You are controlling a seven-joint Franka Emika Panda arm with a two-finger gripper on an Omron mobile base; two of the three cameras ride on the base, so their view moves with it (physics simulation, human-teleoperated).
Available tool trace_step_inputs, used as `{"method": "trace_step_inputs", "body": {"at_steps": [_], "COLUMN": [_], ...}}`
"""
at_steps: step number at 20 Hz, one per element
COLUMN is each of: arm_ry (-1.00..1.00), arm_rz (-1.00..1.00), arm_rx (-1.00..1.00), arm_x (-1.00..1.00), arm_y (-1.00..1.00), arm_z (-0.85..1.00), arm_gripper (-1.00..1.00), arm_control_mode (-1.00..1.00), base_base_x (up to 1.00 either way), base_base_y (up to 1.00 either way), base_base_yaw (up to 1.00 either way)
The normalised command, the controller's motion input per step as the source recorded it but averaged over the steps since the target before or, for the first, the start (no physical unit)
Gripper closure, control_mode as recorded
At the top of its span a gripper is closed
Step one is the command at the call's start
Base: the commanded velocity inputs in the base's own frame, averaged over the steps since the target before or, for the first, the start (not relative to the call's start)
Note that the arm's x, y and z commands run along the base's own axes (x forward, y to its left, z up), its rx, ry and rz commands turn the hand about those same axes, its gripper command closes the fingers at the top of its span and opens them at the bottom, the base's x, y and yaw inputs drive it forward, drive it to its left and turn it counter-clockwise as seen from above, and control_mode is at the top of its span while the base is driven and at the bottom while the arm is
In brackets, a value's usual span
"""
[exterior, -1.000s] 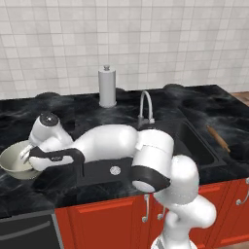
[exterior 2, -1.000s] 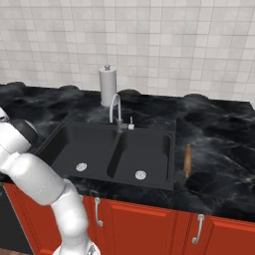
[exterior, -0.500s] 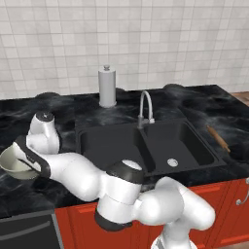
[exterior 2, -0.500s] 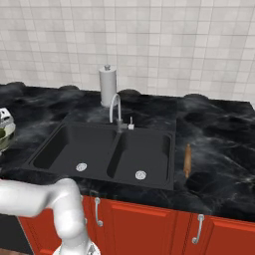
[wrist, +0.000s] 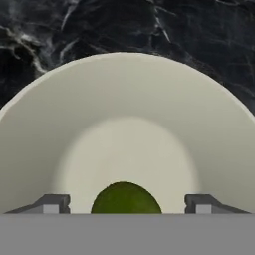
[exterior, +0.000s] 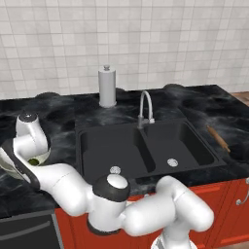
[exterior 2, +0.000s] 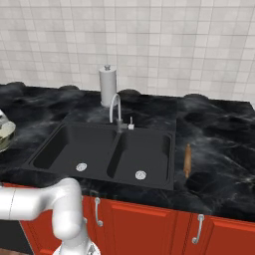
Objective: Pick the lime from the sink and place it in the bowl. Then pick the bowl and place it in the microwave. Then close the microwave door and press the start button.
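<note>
We note the room first: a tiled white wall behind a long black marbled counter (exterior: 58, 109), red cabinets (exterior 2: 149, 224) under it, and the black double sink (exterior: 146, 146) set in the counter, well off to the claw's side with both basins bare. A paper-towel holder (exterior: 107, 86) stands behind the sink beside the chrome faucet (exterior: 145, 104); a wooden rolling pin (exterior 2: 188, 159) lies on the counter past the far basin, farthest from the claw.

The arm reaches low across to the counter's end. There the bowl (wrist: 124, 129) sits on the marble directly beneath the claw (wrist: 127, 201). The lime (wrist: 125, 198) lies on the bowl floor, between the two fingertips (wrist: 50, 203) and apart from both.

Claw state: jaws stand wide, gripping nothing; the lime looks released.

Our judgement: the drop into the bowl is done and the bowl pick is the step in hand. To do it well we would lift clear of the lime, shift toward one wall of the bowl, and bring one finger inside and one outside the rim (exterior: 9, 168) before closing. The bowl is glossy and wider than the claw, so a rim pinch is the only hold; it may tilt or slip, and the lime can roll, so we would keep it level.

The microwave is not visible to us.
</note>
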Motion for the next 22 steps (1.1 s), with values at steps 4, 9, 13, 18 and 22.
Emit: {"method": "trace_step_inputs", "body": {"at_steps": [4,9,13,18,22], "arm_ry": [0.0,0.04,0.2,0.24,0.21], "arm_rz": [-0.01,-0.06,-0.27,-0.35,-0.36], "arm_rx": [-0.01,0.0,0.0,0.0,0.0], "arm_x": [0.16,0.11,0.0,-0.01,0.0], "arm_y": [0.11,-0.04,-0.72,-0.86,-0.47], "arm_z": [0.11,0.38,0.22,0.01,-0.1], "arm_gripper": [-1.0,-1.0,-1.0,-1.0,-1.0], "arm_control_mode": [-1.0,-1.0,-1.0,-1.0,-1.0], "base_base_x": [0.0,0.0,0.0,0.0,0.0], "base_base_y": [0.0,0.0,0.0,0.0,0.0], "base_base_yaw": [0.0,0.0,0.0,0.0,0.0]}}
